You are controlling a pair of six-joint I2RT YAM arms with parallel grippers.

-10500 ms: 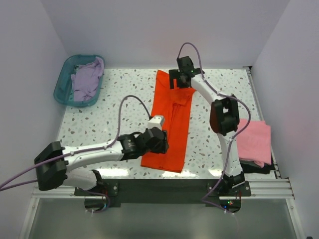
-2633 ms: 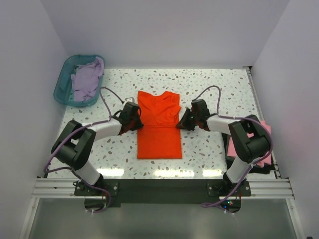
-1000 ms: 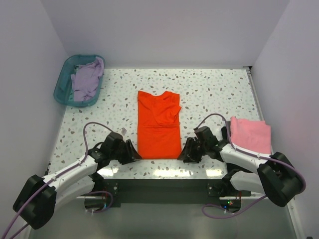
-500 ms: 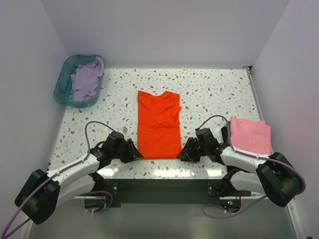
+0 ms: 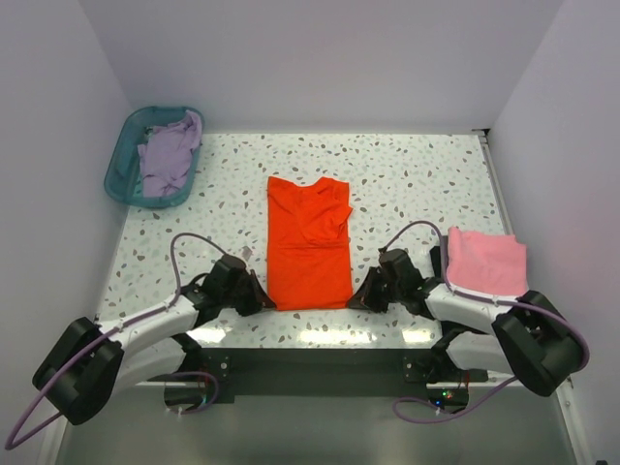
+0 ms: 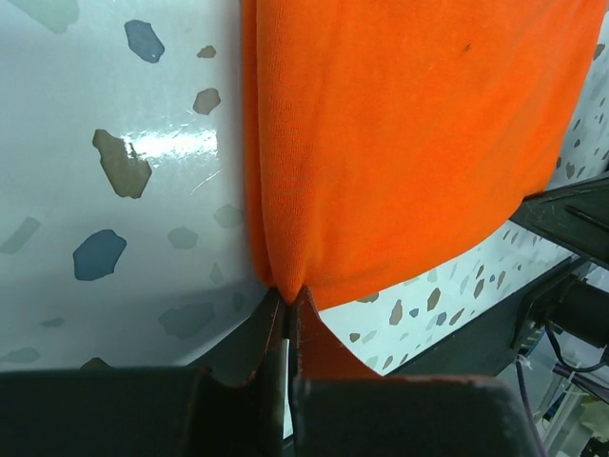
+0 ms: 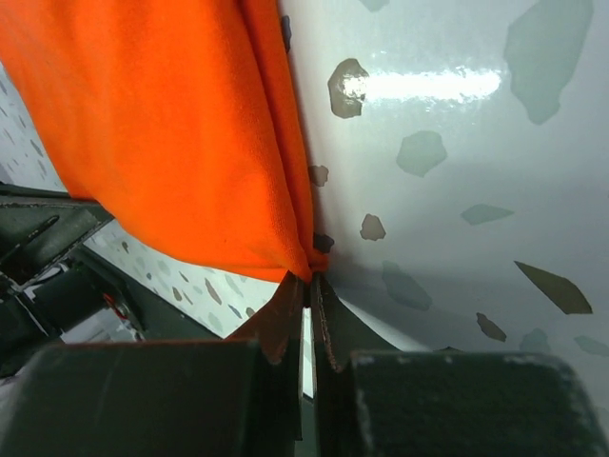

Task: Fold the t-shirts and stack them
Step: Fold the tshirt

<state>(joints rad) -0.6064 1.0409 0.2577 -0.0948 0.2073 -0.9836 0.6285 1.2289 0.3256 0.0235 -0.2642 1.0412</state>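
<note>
**A:** Where do we have the orange-red t-shirt (image 5: 308, 242) relative to the left gripper (image 6: 287, 307)?

**B:** Its near left corner sits right between our left fingertips. We see them clenched on that cloth. The rest of the shirt spreads ahead of the tips and to their right, flat on the speckled table (image 5: 417, 184).

**A:** And the right gripper (image 7: 306, 283)?

**B:** A mirror of it. We have it pinched tight on the near right corner, with the shirt fanning out ahead of the tips and to their left. So the folded shirt lies between our two grippers, its collar end farthest from both.

**A:** What about the other shirts?

**B:** The pink t-shirt (image 5: 487, 262) lies folded off to the right of the right gripper, beyond its wrist and well apart from the fingers. The lavender t-shirt (image 5: 167, 155) is heaped in the teal basket (image 5: 112, 174), well apart from the left gripper, far ahead and to its left.
</note>
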